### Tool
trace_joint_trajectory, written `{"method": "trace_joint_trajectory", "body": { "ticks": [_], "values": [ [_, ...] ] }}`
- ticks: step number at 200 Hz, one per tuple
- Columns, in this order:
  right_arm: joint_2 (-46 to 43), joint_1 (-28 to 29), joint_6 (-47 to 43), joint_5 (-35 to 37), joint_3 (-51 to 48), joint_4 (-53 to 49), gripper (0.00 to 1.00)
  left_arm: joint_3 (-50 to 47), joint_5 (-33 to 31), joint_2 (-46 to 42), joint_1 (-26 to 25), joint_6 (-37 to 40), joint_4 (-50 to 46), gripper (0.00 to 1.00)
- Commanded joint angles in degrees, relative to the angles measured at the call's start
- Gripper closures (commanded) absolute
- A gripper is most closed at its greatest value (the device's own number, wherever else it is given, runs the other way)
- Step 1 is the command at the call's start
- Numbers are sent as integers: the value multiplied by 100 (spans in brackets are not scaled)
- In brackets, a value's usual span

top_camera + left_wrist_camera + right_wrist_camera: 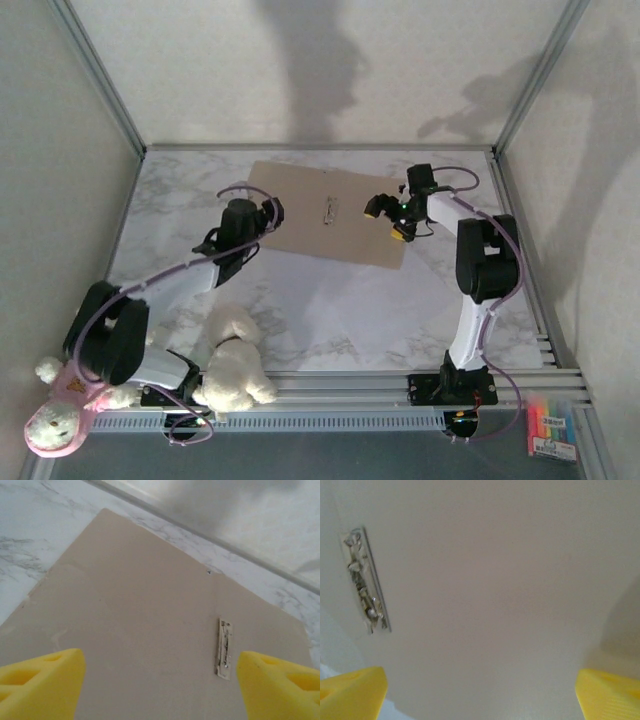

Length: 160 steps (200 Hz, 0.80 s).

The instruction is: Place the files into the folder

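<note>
The tan folder (pixel 300 215) lies flat and closed on the marble table, with a metal clasp (pixel 329 211) on its top face. The files are hidden from view. My left gripper (pixel 270 212) hovers over the folder's left edge, its yellow fingers (pixel 45 680) wide apart and nothing between them; below it show the folder (pixel 150 605) and clasp (pixel 224 649). My right gripper (pixel 386 222) hangs over the folder's right part, open and empty. In the right wrist view the folder (pixel 495 580) and clasp (pixel 366 580) lie close under the right gripper (pixel 480 692).
A white plush bear (pixel 235 360) and a pink and white plush (pixel 55 420) sit by the left arm's base. A coloured packet (pixel 553 428) lies off the table at the front right. Metal frame posts and walls enclose the table.
</note>
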Motion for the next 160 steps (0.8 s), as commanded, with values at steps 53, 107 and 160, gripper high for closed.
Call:
{"method": "trace_joint_trajectory", "body": {
  "ticks": [53, 107, 160],
  "values": [
    [784, -55, -240, 324, 922, -274, 3, 987, 1350, 1633, 915, -335, -451, 19],
    [1116, -116, -321, 408, 1422, -533, 3, 1181, 1533, 2077, 1067, -554, -896, 19],
    [1289, -130, -343, 343, 1776, -686, 3, 670, 1622, 1788, 1034, -840, -1229, 21]
  ]
}}
